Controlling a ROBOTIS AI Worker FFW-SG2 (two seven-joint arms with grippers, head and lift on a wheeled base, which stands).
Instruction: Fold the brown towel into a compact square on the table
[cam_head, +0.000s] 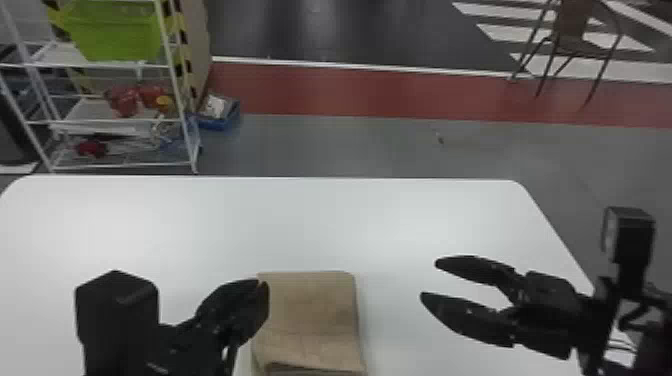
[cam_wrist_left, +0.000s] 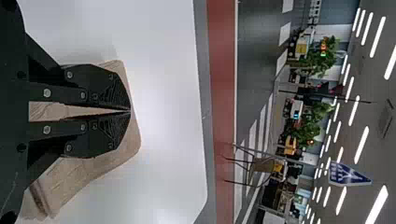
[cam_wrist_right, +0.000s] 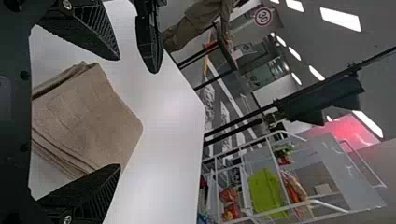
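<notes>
Here's the brown towel (cam_head: 312, 320), folded in stacked layers and lying flat on the white surface (cam_head: 350, 220), at the near side, between the two arms! Right at its left edge is the left end effector (cam_head: 263, 284), fingertips pressed together, no cloth pinched between the tips; whether it touches the towel, I cannot tell. Over on the other side, well apart from the towel, the right end effector (cam_head: 430, 279) hangs above the surface, fingers spread wide, nothing in its grip. Beyond the far edge, a red strip (cam_head: 350, 92) crosses the floor, a white rack (cam_head: 55, 56) stands to the left with a green bin (cam_head: 117, 35) on it, and there's a chair (cam_head: 572, 30) off to the right!
</notes>
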